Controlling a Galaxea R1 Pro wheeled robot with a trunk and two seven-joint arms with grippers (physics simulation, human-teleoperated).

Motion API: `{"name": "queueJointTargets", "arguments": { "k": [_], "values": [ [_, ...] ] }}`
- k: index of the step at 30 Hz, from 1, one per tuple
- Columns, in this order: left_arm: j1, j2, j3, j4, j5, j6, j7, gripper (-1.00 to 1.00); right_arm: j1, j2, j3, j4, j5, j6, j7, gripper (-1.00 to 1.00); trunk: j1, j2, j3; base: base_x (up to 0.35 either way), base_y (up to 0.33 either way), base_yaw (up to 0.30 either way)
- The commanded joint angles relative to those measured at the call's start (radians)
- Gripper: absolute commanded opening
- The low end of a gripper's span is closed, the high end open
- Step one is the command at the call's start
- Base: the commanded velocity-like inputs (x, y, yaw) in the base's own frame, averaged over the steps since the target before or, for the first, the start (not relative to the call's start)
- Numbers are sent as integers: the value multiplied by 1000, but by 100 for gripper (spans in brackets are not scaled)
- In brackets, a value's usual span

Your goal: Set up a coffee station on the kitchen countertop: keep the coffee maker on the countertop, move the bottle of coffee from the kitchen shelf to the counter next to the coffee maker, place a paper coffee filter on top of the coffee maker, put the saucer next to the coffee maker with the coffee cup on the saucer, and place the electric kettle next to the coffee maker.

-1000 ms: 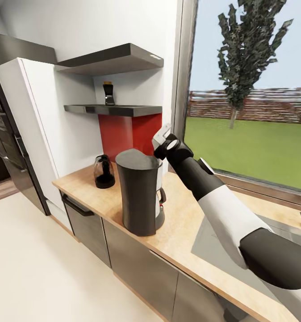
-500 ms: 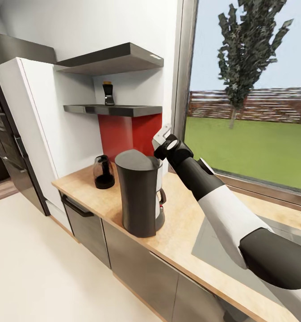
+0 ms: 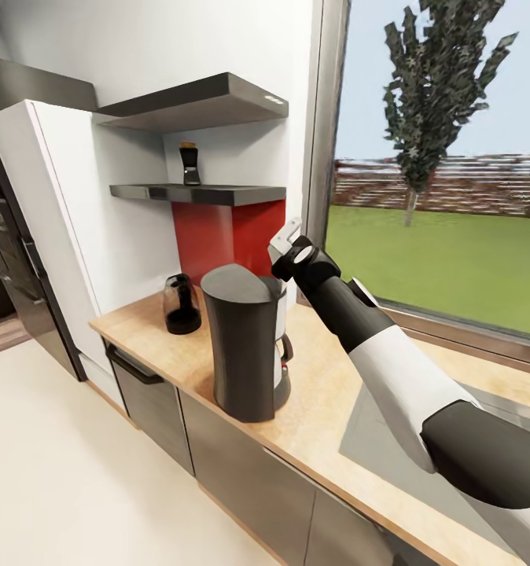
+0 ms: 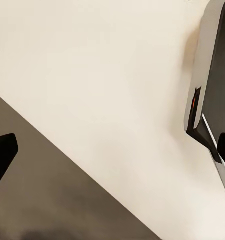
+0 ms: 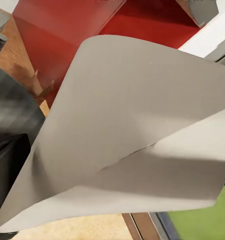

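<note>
White fridge (image 3: 68, 212), red backsplash (image 3: 218, 232), window (image 3: 446, 165), tree (image 3: 438, 86), lawn (image 3: 454, 259), pale floor (image 3: 53, 472).

I see a home kitchen: a long wooden countertop (image 3: 312, 417) over dark grey cabinet fronts (image 3: 241, 464), a coffee maker (image 3: 241, 346), an electric kettle (image 3: 181, 304), wall shelves (image 3: 202, 192), and a big window (image 3: 446, 165) facing a garden.

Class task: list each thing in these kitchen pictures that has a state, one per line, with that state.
coffee maker: upright on the countertop, top bare
paper filter: held by the right gripper, beside the coffee maker's top
kettle: upright on the countertop, lid on
bottle of coffee: upright on the shelf, cap on
left gripper: open, empty, fingers wide apart
</note>
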Motion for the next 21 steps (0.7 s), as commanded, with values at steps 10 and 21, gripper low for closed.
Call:
{"name": "queueJointTargets", "arguments": {
  "k": [10,21],
  "values": [
    [0,0,2,-2,3,-2,0,100,-1,-1,1,1,12,3,8,-100,1,-2,-2,40,35,0],
    [0,0,2,-2,3,-2,0,100,-1,0,2,37,8,1,8,-100,1,-2,-2,0,51,0]
  ]
}}
